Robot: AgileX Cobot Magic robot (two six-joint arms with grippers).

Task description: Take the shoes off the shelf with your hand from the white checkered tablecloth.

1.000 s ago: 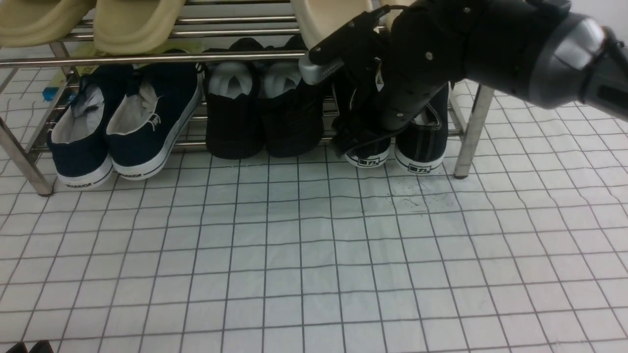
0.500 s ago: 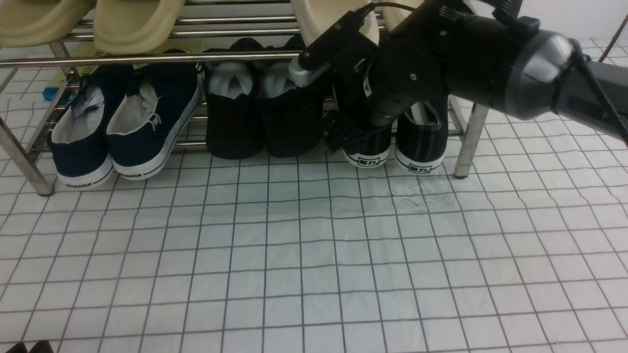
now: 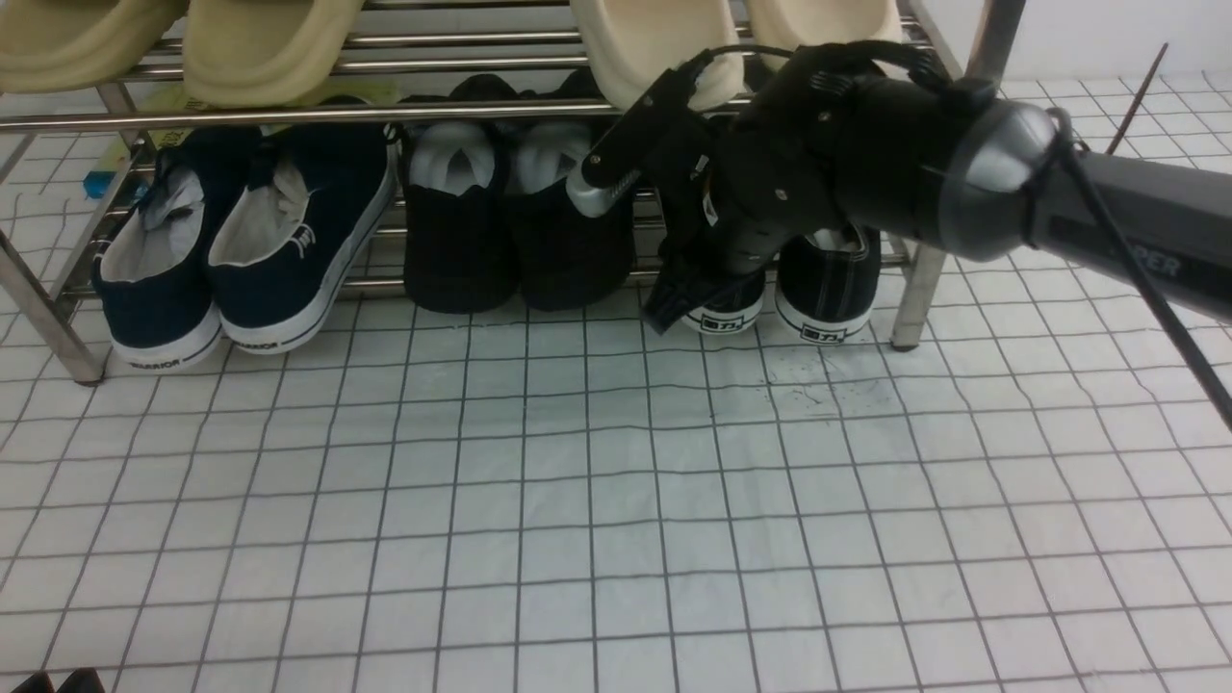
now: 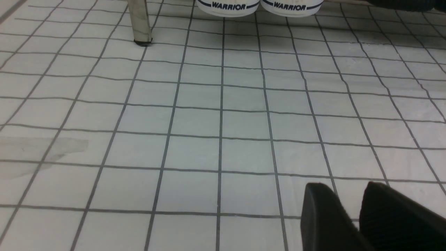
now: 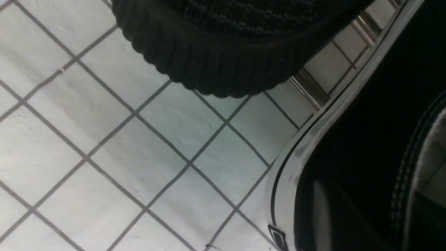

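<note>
The shoes, black canvas sneakers with white soles, stand heels out at the right end of the shelf's [image 3: 289, 115] lower tier: a left one [image 3: 729, 316] and a right one [image 3: 828, 289]. My right gripper [image 3: 688, 289] reaches down at the left sneaker's heel. In the right wrist view one finger [image 5: 320, 209] lies against the outside of this sneaker's [image 5: 289, 174] wall, the jaws closing on that wall; the other finger is hidden. The left gripper [image 4: 348, 195] rests part open and empty low over the white checkered tablecloth [image 3: 616, 500].
Navy slip-ons [image 3: 241, 241] and plain black shoes [image 3: 520, 231] fill the rest of the lower tier. Beige slippers [image 3: 269, 38] lie on the top tier. A steel leg [image 3: 919, 289] stands just right of the sneakers. The black shoe's ribbed sole [image 5: 216, 69] is close by.
The right arm swung lower and leftward onto the left sneaker's heel, and its jaws closed in. That sneaker has shifted slightly toward me. The left arm has not moved.
</note>
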